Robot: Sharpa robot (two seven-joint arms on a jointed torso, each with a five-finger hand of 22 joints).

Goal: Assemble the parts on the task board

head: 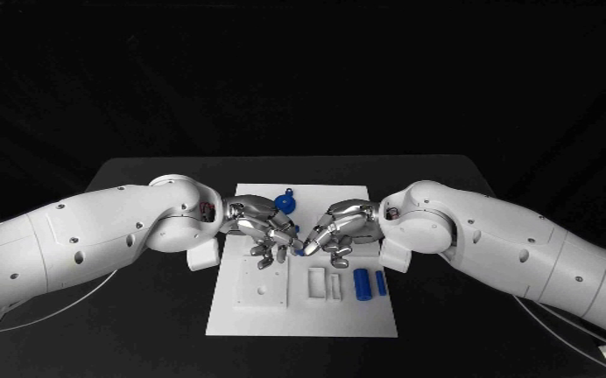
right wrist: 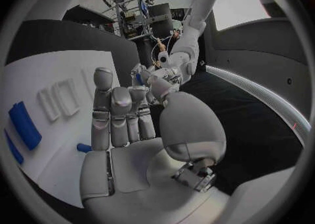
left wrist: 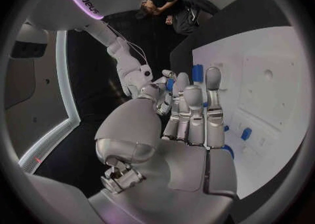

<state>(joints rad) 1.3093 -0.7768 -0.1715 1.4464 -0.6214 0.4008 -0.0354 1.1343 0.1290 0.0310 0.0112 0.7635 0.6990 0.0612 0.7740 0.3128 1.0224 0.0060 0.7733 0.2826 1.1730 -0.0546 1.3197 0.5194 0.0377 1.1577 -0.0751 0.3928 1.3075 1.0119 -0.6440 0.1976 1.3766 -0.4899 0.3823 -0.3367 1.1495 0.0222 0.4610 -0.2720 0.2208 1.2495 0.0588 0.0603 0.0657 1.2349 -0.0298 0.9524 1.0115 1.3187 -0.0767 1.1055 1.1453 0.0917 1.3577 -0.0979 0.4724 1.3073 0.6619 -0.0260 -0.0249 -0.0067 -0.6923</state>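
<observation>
The task board, lying at the lower centre of the head view, is looking like smooth, matt white plastic. The blue parts at its lower right are showing a slightly glossy plastic sheen, as is the blue part near its top edge. The left hand and right hand are gleaming like polished metal. The arms are appearing as smooth, satin white plastic. The table is looking matt black.
</observation>
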